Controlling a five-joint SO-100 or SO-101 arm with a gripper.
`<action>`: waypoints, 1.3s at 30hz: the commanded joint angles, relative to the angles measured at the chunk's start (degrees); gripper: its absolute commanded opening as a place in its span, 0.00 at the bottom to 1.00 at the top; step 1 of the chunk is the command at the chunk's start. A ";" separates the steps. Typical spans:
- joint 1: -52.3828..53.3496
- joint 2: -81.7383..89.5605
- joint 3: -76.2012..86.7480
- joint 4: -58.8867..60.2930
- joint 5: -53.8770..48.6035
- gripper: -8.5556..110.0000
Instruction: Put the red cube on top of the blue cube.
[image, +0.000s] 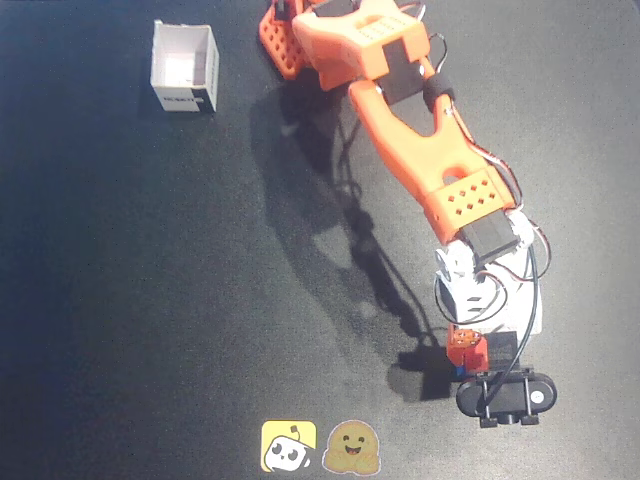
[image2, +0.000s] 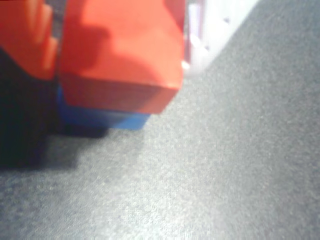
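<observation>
Red cube fills the top left of your wrist view, very close and a bit blurry. It sits on top of the blue cube; you can see only a thin blue strip poking out under its bottom edge. The two are touching, and the red one seems to lie nearly square over the blue one, with a sliver of blue showing in front.

Your gripper is right at the red cube. An orange finger sits against the cube's left side in the wrist view, and a white finger is just beside its right side. You cannot tell from these pictures whether the fingers are pressing the cube or have let go a little.

Look at the overhead view and you find the same stack near the bottom right. The red cube shows under the tip of the gripper, and a tiny spot of the blue cube peeks out below it. The orange arm reaches down to it from the top middle. A black camera rides on the wrist just below the cubes.

Everything rests on a dark table. A white box with an open top stands far away at the top left. Two small stickers lie near the bottom edge.
</observation>
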 joint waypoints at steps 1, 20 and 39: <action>0.70 0.70 -0.70 -0.79 0.26 0.23; 0.70 2.55 -0.35 -1.05 0.00 0.24; 0.53 15.03 7.47 -1.67 0.09 0.24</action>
